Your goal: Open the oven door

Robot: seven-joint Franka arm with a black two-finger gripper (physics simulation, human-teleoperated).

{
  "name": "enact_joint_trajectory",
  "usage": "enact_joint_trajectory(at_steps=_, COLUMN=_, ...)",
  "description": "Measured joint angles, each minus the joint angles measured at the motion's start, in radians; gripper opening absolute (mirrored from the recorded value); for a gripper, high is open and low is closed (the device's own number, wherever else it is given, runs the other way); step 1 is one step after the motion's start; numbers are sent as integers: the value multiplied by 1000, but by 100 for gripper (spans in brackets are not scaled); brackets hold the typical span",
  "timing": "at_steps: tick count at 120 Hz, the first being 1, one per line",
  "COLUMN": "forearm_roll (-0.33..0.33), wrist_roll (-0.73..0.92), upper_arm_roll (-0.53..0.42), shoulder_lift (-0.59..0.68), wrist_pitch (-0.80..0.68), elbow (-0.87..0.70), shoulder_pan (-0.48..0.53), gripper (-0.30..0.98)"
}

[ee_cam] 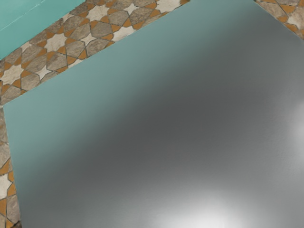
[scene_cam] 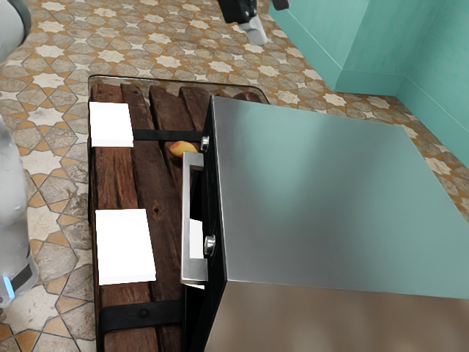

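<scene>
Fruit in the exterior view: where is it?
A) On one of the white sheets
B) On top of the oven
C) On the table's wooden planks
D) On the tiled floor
C: the fruit lies on the dark planks of the table, showing next to one end of the oven's handle.

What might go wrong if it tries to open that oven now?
The gripper is well away from the oven handle, so the arm might bump the oven's metal top on its way over. The yellow-red fruit lies close by the handle, so the opening door could knock or roll it.
</scene>
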State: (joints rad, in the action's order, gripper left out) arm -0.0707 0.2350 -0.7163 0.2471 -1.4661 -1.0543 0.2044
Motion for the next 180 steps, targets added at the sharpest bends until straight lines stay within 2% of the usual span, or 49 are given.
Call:
enact_joint_trajectory(at_steps=9, forearm_roll=-68, wrist_roll=32, upper_arm_roll=-22, shoulder_lift=59, wrist_pitch=-52, elbow=-109, shoulder_pan=-2, gripper=68)
enact_joint_trajectory(at_steps=21, forearm_roll=-137, wrist_roll=87, upper_arm_roll=-52, shoulder_lift=99, wrist_pitch=-97, elbow=-175, shoulder_pan=-2, gripper=69)
enact_joint_trajectory(at_steps=32, forearm_roll=-108, wrist_roll=170, upper_arm_roll=-56, shoulder_lift=104, wrist_pitch=-141, elbow=-268, shoulder_pan=-15, gripper=69)
enact_joint_trajectory(at_steps=36, forearm_roll=-93, wrist_roll=203, upper_arm_roll=-25, shoulder_lift=114, wrist_pitch=-159, elbow=-314, shoulder_pan=-66, gripper=69)
enact_joint_trajectory(at_steps=42, forearm_roll=-74, wrist_roll=255, upper_arm_roll=104, shoulder_lift=178, wrist_pitch=-198, elbow=-446, shoulder_pan=-216, gripper=69)
enact_joint_trajectory(at_steps=53, forearm_roll=12, wrist_roll=359, upper_arm_roll=267, shoulder_lift=420, wrist_pitch=-279, elbow=-715, shoulder_pan=-376, gripper=69)
enact_joint_trajectory(at_steps=65, forearm_roll=64, wrist_roll=463, upper_arm_roll=318, shoulder_lift=601, wrist_pitch=-337, elbow=-971, shoulder_pan=-563, gripper=69)
enact_joint_trajectory(at_steps=78, forearm_roll=84, wrist_roll=558, upper_arm_roll=355, shoulder_lift=696, wrist_pitch=-372, elbow=-1146, shoulder_pan=-707, gripper=69)
enact_joint_trajectory(at_steps=90, forearm_roll=85, wrist_roll=631, upper_arm_roll=367, shoulder_lift=693, wrist_pitch=-413, elbow=-1203, shoulder_pan=-773, gripper=69)
enact_joint_trajectory(at_steps=101, forearm_roll=37, wrist_roll=681, upper_arm_roll=430, shoulder_lift=640, wrist_pitch=-472, elbow=-1243, shoulder_pan=-864, gripper=69)
enact_joint_trajectory(at_steps=109, forearm_roll=7, wrist_roll=713, upper_arm_roll=472, shoulder_lift=623, wrist_pitch=-509, elbow=-1258, shoulder_pan=-895, gripper=69)
enact_joint_trajectory(at_steps=121, forearm_roll=-43, wrist_roll=749, upper_arm_roll=535, shoulder_lift=613, wrist_pitch=-553, elbow=-1265, shoulder_pan=-908, gripper=69)
enact_joint_trajectory(at_steps=138, forearm_roll=-89, wrist_roll=784, upper_arm_roll=553, shoulder_lift=598, wrist_pitch=-595, elbow=-1288, shoulder_pan=-911, gripper=69)
enact_joint_trajectory(at_steps=180, forearm_roll=-120, wrist_roll=839, upper_arm_roll=565, shoulder_lift=595, wrist_pitch=-647, elbow=-1358, shoulder_pan=-909, gripper=69)
